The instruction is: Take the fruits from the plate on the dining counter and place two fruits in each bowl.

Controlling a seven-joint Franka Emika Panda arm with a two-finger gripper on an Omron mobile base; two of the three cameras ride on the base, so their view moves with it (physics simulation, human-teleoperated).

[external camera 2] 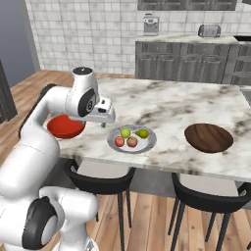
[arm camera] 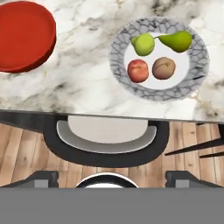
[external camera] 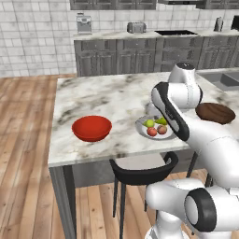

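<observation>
Nearest the base, a black stool (arm camera: pixel 107 144) with a pale seat pad is tucked under the front edge of the bench (external camera: pixel 93 95); a second black stool (external camera 2: pixel 211 198) stands further right along the same edge.

The claw (external camera 2: pixel 104 121) hangs short of the bench's front edge, sideways between the red bowl (external camera: pixel 92 127) and the plate (arm camera: pixel 197 74), touching neither. Its two dark finger tips (arm camera: pixel 41 178) sit far apart at the bottom of the hand view: jaws wide, nothing between them.

All four fruits lie on the plate, which sits near the front edge of the marble top.
- Front pair, side by side: a reddish round fruit (arm camera: pixel 138 70) and a browner round one (arm camera: pixel 164 68), close together, whether touching I cannot tell.
- Back pair: a rounder yellow-green pear (arm camera: pixel 143 44) and a darker green pear (arm camera: pixel 176 40).
- The darker pear lies on its side, long axis roughly along the bench's front edge, narrow stem end pointing toward the other pear; its stem nearly meets that pear's body.

Red bowl: left of the plate, well apart from it, empty. Dark brown bowl (external camera 2: pixel 209 137): right of the plate, apart, upright and empty.

Far back, grey cabinets (external camera 2: pixel 186 61) against a white tiled wall, with a toaster (external camera 2: pixel 209 30) on their top.
</observation>
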